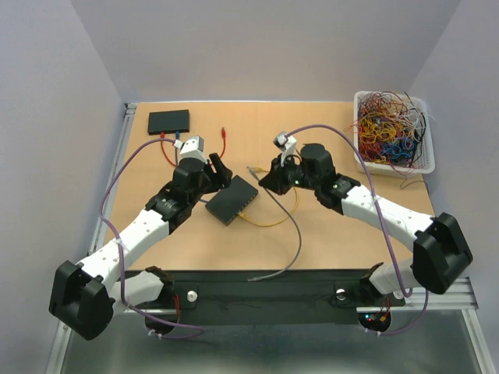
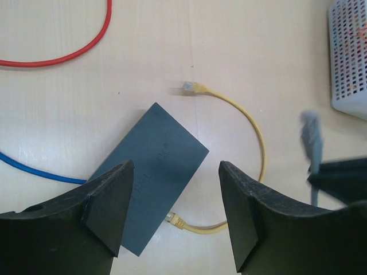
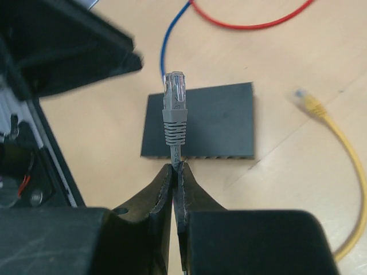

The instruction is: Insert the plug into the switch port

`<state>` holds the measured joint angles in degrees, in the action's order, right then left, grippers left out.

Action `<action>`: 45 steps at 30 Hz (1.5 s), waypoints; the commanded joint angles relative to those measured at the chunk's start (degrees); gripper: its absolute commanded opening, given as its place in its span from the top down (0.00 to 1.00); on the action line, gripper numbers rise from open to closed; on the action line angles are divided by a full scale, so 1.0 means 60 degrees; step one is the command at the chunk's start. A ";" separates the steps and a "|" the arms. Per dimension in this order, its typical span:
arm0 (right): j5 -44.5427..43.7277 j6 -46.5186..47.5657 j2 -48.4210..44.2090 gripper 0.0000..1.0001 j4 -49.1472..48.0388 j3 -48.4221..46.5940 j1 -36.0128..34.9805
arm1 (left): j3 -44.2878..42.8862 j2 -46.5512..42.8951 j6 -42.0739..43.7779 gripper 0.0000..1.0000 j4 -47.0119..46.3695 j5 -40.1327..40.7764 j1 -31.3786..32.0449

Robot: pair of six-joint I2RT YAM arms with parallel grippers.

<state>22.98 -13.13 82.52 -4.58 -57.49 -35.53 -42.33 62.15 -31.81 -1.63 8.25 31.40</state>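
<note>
A dark grey switch (image 1: 231,199) lies at the table's middle; it also shows in the left wrist view (image 2: 150,175) and the right wrist view (image 3: 200,119). My right gripper (image 3: 177,167) is shut on the grey cable just behind its grey plug (image 3: 175,109), which sticks out above the switch; the plug also shows blurred in the left wrist view (image 2: 312,137). My left gripper (image 2: 175,200) is open and empty, hovering by the switch. A yellow cable (image 2: 252,123) has one end at the switch's edge and its other plug (image 2: 191,87) lies free.
A second black box (image 1: 169,120) sits at the back left with a red cable (image 2: 69,54) and a blue cable (image 2: 40,172). A white basket of wires (image 1: 392,131) stands at the back right. The grey cable (image 1: 296,234) trails to the front edge.
</note>
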 commanded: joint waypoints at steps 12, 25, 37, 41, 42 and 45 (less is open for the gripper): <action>0.1193 0.0737 -0.2957 1.00 -0.0541 0.1672 -0.0802 | 0.0389 -0.2974 0.0512 0.28 -0.1398 -0.0832 -0.0033; 0.1414 0.0664 -0.3163 0.99 -0.0584 0.1628 -0.1036 | 0.1502 -0.3504 0.0395 0.28 -0.3755 -0.3922 -0.0033; 0.1443 0.0606 -0.3133 0.99 -0.0775 0.1599 -0.1110 | 0.1985 -0.3035 -0.0044 0.32 -0.5148 -0.5139 -0.0033; 0.1560 0.0518 -0.3206 0.99 -0.0863 0.1570 -0.1110 | 0.2147 -0.2844 -0.0220 0.34 -0.5558 -0.5257 -0.0018; 0.1589 0.0532 -0.3221 1.00 -0.0892 0.1584 -0.1110 | 0.2162 -0.2800 -0.0235 0.35 -0.5602 -0.5257 -0.0033; 0.1604 0.0503 -0.3236 0.99 -0.0907 0.1584 -0.1110 | 0.2191 -0.2566 -0.0279 0.37 -0.5763 -0.5257 -0.0018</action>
<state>31.14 -9.45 65.14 -6.04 -47.31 -41.69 -29.69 46.04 -32.69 -30.39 -21.56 31.40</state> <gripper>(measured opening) 0.094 0.644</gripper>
